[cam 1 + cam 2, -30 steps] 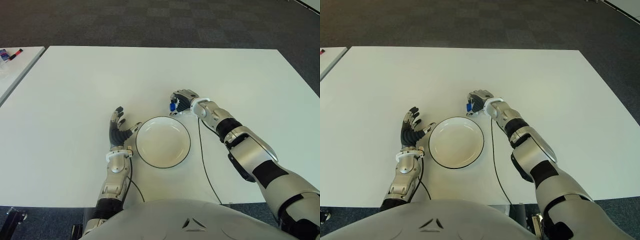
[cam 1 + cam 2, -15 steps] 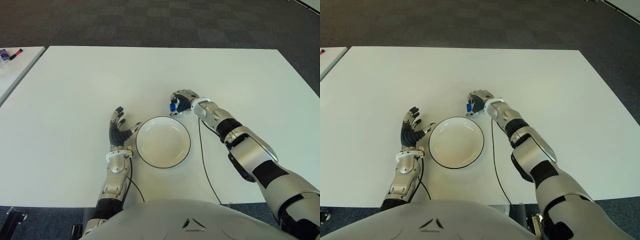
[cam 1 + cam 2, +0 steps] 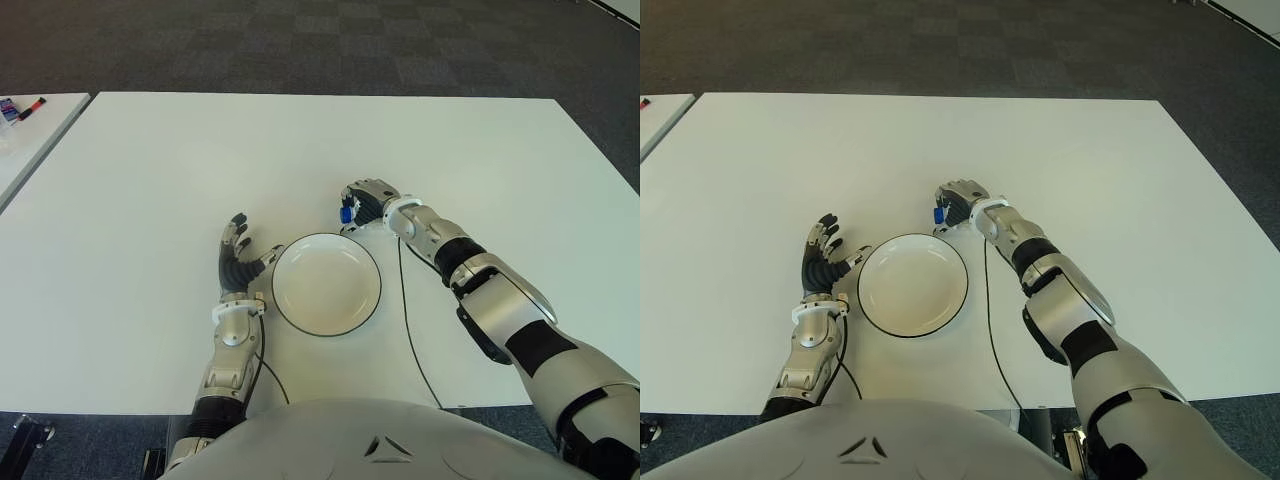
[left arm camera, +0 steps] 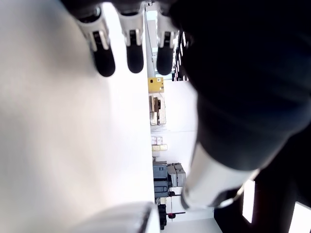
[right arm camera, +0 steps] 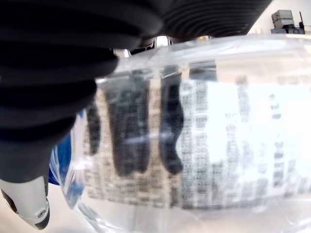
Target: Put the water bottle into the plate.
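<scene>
My right hand (image 3: 364, 205) is curled around a small clear water bottle (image 5: 204, 141) with a blue cap (image 3: 345, 213), just behind the far right rim of the plate. In the right wrist view the bottle fills the picture, its printed label showing through, with black fingers (image 5: 58, 73) wrapped over it. The white plate (image 3: 326, 283) with a dark rim lies on the white table (image 3: 150, 160) in front of me, nothing in it. My left hand (image 3: 238, 262) shows just left of the plate, fingers spread, holding nothing.
A black cable (image 3: 408, 320) runs from the right wrist toward the table's near edge, past the plate's right side. A second white table (image 3: 30, 130) stands at the far left with small items (image 3: 20, 107) on it. Dark carpet lies beyond.
</scene>
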{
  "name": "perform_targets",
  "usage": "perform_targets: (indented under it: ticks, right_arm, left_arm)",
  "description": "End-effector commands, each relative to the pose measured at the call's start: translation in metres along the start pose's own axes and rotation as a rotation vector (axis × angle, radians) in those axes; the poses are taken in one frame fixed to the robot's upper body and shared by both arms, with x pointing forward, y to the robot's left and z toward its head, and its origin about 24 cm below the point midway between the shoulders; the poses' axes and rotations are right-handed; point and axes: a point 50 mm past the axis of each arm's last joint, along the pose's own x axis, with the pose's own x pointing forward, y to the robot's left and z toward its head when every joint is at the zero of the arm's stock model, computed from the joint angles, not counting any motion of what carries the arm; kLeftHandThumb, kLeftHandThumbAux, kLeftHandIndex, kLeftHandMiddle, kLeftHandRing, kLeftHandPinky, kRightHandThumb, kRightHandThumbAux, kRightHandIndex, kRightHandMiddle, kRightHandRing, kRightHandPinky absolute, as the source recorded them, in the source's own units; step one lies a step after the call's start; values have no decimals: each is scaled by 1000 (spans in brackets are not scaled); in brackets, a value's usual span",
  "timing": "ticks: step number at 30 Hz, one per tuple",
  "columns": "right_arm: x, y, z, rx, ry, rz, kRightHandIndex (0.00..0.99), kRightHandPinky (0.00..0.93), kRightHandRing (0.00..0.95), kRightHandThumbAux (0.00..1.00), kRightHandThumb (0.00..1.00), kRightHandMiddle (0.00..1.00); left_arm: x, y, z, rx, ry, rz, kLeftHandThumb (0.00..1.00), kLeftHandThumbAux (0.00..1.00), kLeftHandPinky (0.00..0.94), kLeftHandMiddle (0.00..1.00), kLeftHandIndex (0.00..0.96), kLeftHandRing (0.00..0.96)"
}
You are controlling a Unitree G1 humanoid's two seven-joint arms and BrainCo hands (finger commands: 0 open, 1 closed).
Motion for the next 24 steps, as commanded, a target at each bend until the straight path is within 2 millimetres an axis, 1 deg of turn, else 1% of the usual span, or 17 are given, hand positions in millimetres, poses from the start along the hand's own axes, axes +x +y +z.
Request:
perform_targets:
  ticks: [1, 2, 3, 4, 5, 6, 8, 10, 14, 24]
  right_arm:
    - [-4, 9, -4, 37, 2, 10, 274, 491, 473, 616, 718, 402]
    - [-4, 9, -4, 44, 1, 6, 224, 429, 418, 594, 673, 364]
    - [-5, 9, -4, 49, 1, 1, 206, 407, 398, 586, 657, 350]
    - [-5, 9, -4, 53, 0, -3, 172, 361, 357, 571, 628, 321]
    - [-5, 10, -4, 56, -1, -10, 160, 345, 343, 565, 618, 310]
    - [-5, 10, -4, 59, -1, -15, 128, 300, 300, 552, 595, 275]
    - [-6, 11, -4, 62, -2, -21, 90, 247, 249, 536, 570, 233]
    - [-6, 11, -4, 65, 0, -25, 58, 217, 209, 526, 555, 195]
    - [-6, 11, -5, 77, 10, -21, 12, 193, 155, 509, 531, 131]
    - [-6, 12, -7, 75, 38, -30, 0, 175, 111, 489, 492, 70]
  left_arm:
    - [-5, -4, -10, -14, 68, 15, 0, 962, 161, 146, 152, 133]
    - [-5, -4, -10, -15, 67, 16, 0, 963, 161, 147, 153, 134]
    - [-5, -4, -10, -15, 67, 16, 0, 964, 161, 148, 153, 135]
    - [-5, -4, -10, -16, 67, 16, 0, 965, 162, 148, 154, 135]
    - [-5, -4, -10, -17, 68, 16, 0, 965, 162, 148, 154, 135]
    - [-5, -4, -10, -18, 68, 17, 0, 966, 162, 148, 154, 135]
    - [-5, -4, -10, -19, 68, 17, 0, 968, 162, 148, 153, 135]
    - [-5, -4, -10, -23, 68, 17, 0, 970, 162, 149, 153, 136]
    - [-5, -5, -10, -22, 63, 14, 0, 967, 161, 146, 151, 135]
    - [-5, -4, -10, -13, 60, 15, 0, 952, 154, 140, 144, 129]
